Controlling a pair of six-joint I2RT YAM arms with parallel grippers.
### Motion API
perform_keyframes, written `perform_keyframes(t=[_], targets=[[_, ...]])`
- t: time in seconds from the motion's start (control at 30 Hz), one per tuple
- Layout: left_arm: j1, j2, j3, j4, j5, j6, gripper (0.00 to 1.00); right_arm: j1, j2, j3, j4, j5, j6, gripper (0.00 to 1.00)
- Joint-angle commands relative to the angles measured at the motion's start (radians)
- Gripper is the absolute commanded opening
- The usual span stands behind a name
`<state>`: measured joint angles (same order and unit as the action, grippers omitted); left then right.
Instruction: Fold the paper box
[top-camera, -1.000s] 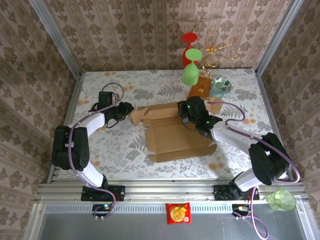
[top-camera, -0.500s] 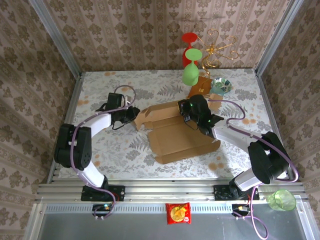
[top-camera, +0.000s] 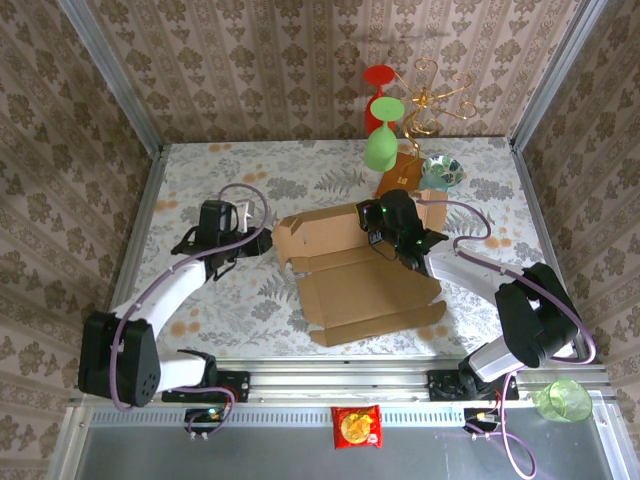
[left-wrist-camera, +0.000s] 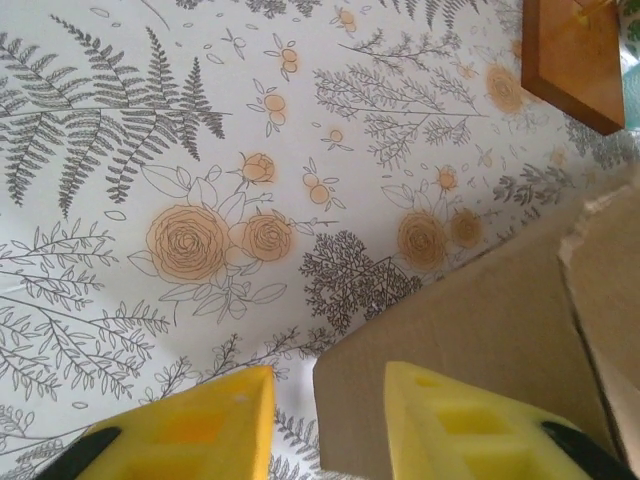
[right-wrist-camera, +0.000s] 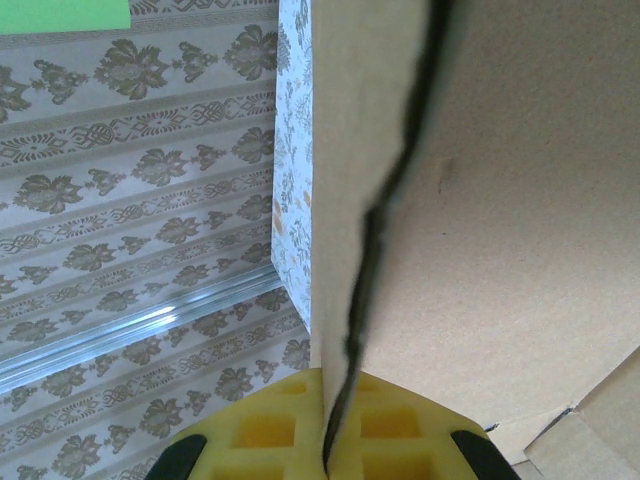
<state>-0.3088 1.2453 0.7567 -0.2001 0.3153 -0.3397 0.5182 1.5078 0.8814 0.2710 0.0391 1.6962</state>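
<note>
Left wrist view is showing the left gripper (left-wrist-camera: 328, 400) parted at a flap corner of the paper box (left-wrist-camera: 480, 320), right wrist view the right gripper (right-wrist-camera: 325, 425) clamping its back panel.

I have the desk (top-camera: 200, 170) covered by a white cloth printed with grey ferns and orange roses. Across its middle lies the large tan corrugated-cardboard paper box (top-camera: 365, 290). Its wide base panel is flat on the cloth, skewed to the desk's edges, and its far panel is lifted off the surface. Near the far right corner I see the small glossy orange-brown rectangular wooden base of a gold stand, just beside a round teal patterned bowl (top-camera: 441, 172). I can't tell whether the two are touching.
</note>
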Motion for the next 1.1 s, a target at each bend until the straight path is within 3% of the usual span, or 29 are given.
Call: perform_keyframes(t=[0.0, 0.2, 0.27, 0.57, 0.7, 0.87, 0.93, 1.07], targets=[[-0.044, -0.089, -0.014, -0.045, -0.077, 0.163, 0.42, -0.006, 0.024, 0.008, -0.029, -0.020, -0.030, 0.00], [-0.103, -0.287, -0.049, -0.054, -0.144, 0.129, 0.61, -0.007, 0.032, 0.012, -0.016, -0.019, -0.025, 0.00], [-0.109, -0.295, -0.056, -0.081, -0.139, 0.117, 0.63, -0.007, 0.034, 0.014, -0.009, -0.020, -0.023, 0.00], [-0.119, -0.042, 0.056, -0.085, -0.182, 0.145, 0.62, -0.005, 0.036, 0.015, 0.010, -0.017, -0.011, 0.00], [-0.177, 0.054, 0.088, -0.043, -0.279, 0.099, 0.52, -0.003, 0.037, -0.006, 0.066, -0.004, -0.006, 0.00], [-0.276, 0.125, 0.140, 0.005, -0.449, -0.038, 0.11, 0.010, 0.038, -0.061, 0.211, 0.054, 0.008, 0.00], [-0.309, 0.146, 0.163, 0.005, -0.540, -0.125, 0.00, 0.023, 0.044, -0.085, 0.278, 0.092, 0.021, 0.00], [-0.345, 0.170, 0.163, 0.077, -0.593, -0.267, 0.00, 0.044, 0.081, -0.109, 0.387, 0.134, 0.036, 0.00]])
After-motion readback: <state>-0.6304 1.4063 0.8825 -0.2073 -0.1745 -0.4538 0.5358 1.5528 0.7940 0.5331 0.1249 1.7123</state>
